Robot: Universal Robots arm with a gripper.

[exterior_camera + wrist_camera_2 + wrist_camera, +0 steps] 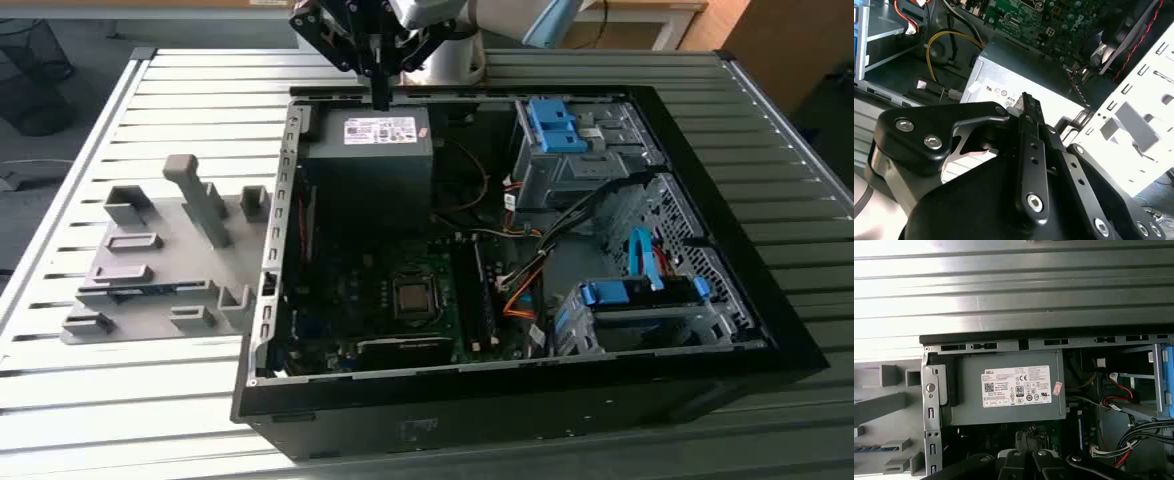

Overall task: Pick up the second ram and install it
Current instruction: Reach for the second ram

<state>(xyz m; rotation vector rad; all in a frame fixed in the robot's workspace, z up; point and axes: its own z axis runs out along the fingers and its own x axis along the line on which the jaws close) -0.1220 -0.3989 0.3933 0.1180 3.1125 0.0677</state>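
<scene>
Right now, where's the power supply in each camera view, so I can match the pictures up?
Exterior view: the power supply sits at the case's far end, close to the gripper.
Second wrist view: the grey box lies between the gripper and the green motherboard.
First wrist view: it lies just inside the case rim.
Shared landmark: its white label.

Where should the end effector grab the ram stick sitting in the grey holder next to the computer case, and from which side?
Take the ram by the middle of its exposed long upper edge, pinching across its thin flat faces, coming down from above. It seems to sit in a slot of the grey holder, so its sides look walled in.
</scene>
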